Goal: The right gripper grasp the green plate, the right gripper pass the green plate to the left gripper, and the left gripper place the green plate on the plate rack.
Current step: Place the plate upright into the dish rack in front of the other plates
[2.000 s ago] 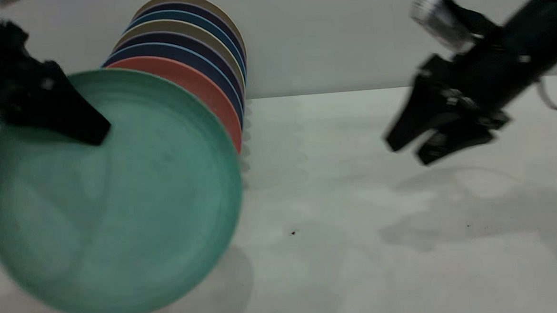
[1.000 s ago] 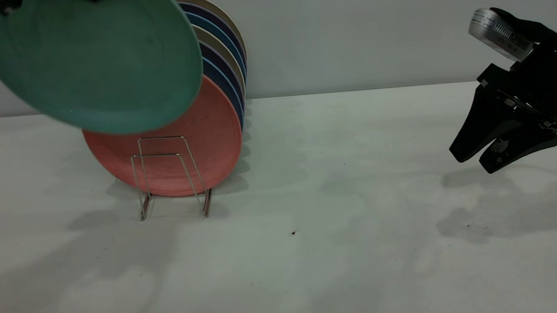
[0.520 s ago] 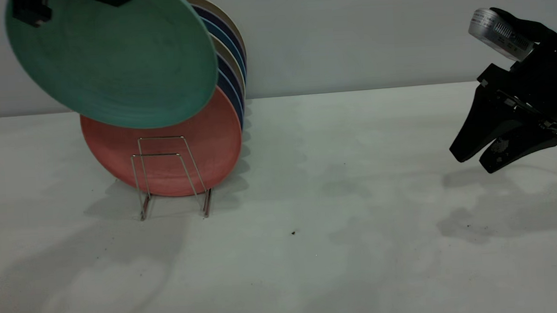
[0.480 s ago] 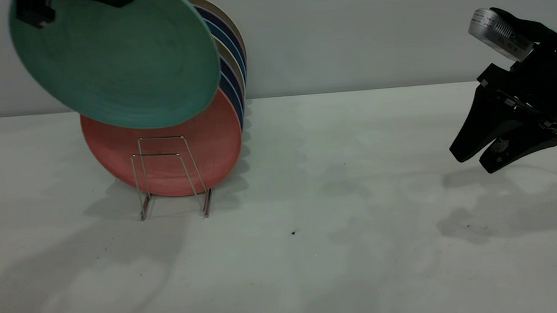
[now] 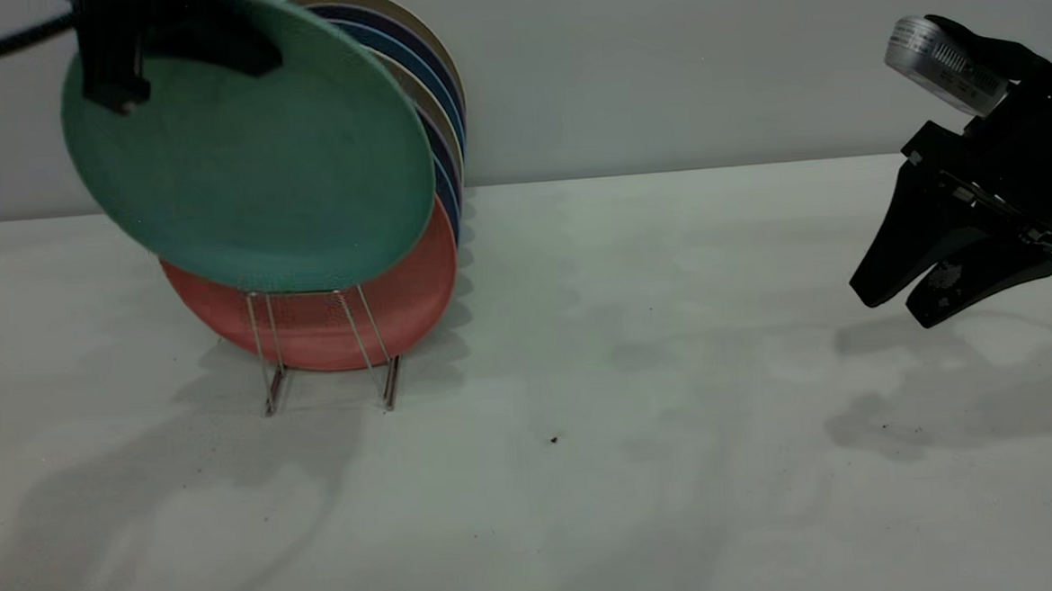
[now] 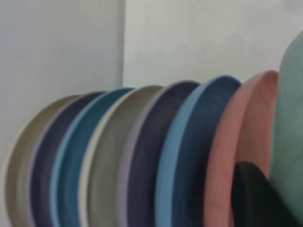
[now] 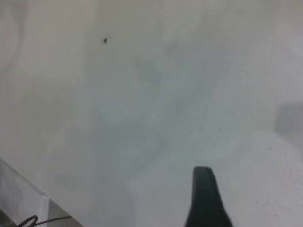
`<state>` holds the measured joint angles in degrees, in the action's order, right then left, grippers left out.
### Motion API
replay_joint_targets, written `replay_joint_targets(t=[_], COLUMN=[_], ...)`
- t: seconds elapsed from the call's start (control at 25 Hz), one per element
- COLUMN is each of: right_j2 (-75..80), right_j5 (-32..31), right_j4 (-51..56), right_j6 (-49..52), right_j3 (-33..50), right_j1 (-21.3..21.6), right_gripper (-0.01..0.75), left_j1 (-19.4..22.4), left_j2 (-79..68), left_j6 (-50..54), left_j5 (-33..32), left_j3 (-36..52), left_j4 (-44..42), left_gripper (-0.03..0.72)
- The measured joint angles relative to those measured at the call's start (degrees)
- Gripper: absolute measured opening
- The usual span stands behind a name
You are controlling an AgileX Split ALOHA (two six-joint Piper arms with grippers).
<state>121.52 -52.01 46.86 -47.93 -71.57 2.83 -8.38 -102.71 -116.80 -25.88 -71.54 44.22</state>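
Gripping the green plate by its upper rim, the left gripper is holding it in the air at the front of the plate rack, with its fingers pinched across the plate's edge near the top left of the exterior view. The plate is hanging tilted, its face turned toward the camera, and its lower edge is reaching down to the tops of the rack's front wire loops; whether it is touching the wire cannot be told. Directly behind it, the salmon-pink plate is standing in the rack, followed by a row of dark blue plates and beige plates leaning the same way. In the left wrist view, the green plate is sitting just beside the pink plate, with one dark finger lying against it.

Well apart, at the right side of the table, the right gripper is hovering above the surface and holding nothing, its two wedge fingers standing slightly parted and pointing down toward the left.
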Motion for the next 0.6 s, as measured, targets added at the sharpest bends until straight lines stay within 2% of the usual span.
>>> replay_joint_targets(t=[0.6], right_j2=[0.00], right_j5=[0.00], right_j4=[-0.06], right_j6=[0.00], right_j3=[0.00], right_j1=[0.00], right_gripper=[0.531], left_j1=[0.00], left_j2=[-6.15], left_j6=[0.15], left_j5=[2.16], left_j3=[0.00], left_j4=[-0.05], left_gripper=[0.122])
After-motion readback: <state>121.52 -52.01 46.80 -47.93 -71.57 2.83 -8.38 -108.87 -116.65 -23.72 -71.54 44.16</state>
